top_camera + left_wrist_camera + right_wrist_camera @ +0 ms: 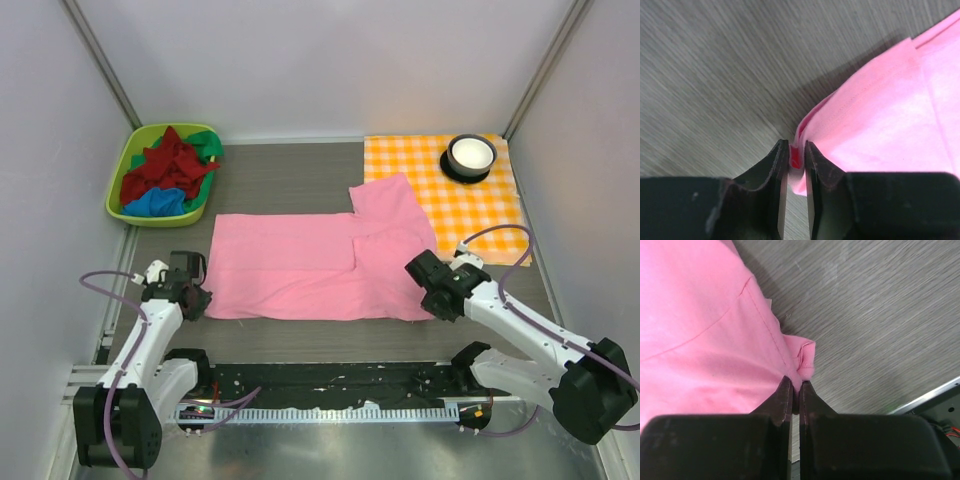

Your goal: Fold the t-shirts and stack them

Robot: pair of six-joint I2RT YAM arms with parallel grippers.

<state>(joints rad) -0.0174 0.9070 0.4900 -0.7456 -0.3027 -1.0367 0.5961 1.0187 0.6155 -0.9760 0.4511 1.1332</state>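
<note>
The pink t-shirt (320, 265) lies flat in the middle of the counter (290, 180). The left end effector (796, 161) pinches its lower left corner loosely; the right end effector (795, 390) is clamped on its lower right corner.

Overhead view bright, even, diffuse; soft short shadows only. Mild glare on metal strip (330, 440) at near edge. Both wrist views: counter (715, 75) grain motion-smeared, claw fingers (765, 200) near lens dark, soft-focus.

Light pink t-shirt (300, 265) on grey wood-grain desk (280, 175); orange-and-white checked cloth (470, 205); lime green basket (128, 160) of red, green, blue shirts (165, 175).
</note>
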